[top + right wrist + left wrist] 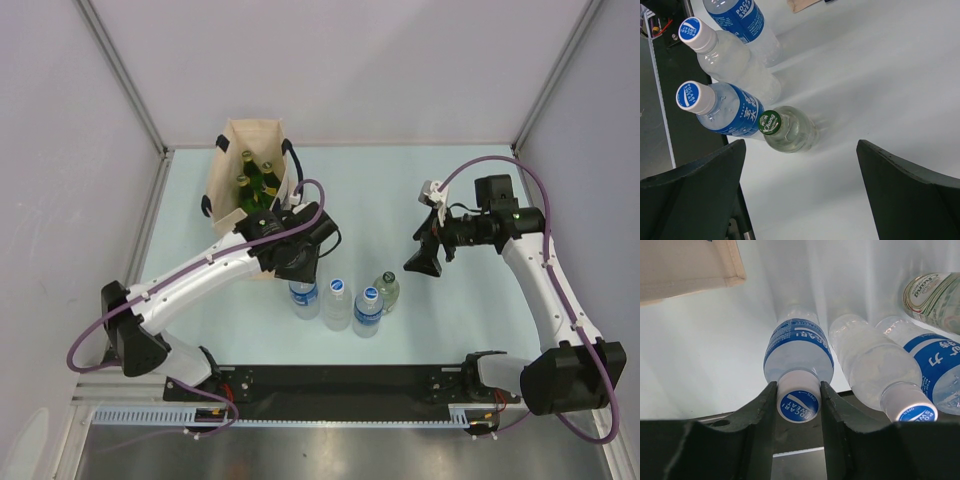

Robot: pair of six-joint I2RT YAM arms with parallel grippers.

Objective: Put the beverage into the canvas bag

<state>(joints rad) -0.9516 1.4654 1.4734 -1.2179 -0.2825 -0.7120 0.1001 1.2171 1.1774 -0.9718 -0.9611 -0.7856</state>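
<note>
The beige canvas bag [228, 190] stands upright at the back left with several green bottles [258, 180] inside; its corner shows in the left wrist view [690, 265]. Four bottles stand in a row near the front. My left gripper [298, 268] is shut on the white cap of the leftmost one, a blue-labelled Pocari Sweat bottle [799, 347], with both fingers touching the cap [798, 402]; the bottle stands just right of the bag. My right gripper [425, 262] is open and empty, hovering right of the row, above the table beside the green-capped clear bottle [790, 131].
A clear bottle [337, 300], another blue-labelled bottle [368, 308] and the green-capped bottle [387, 290] stand close together right of the held one. White walls enclose the table on three sides. A black rail [350, 380] runs along the front edge.
</note>
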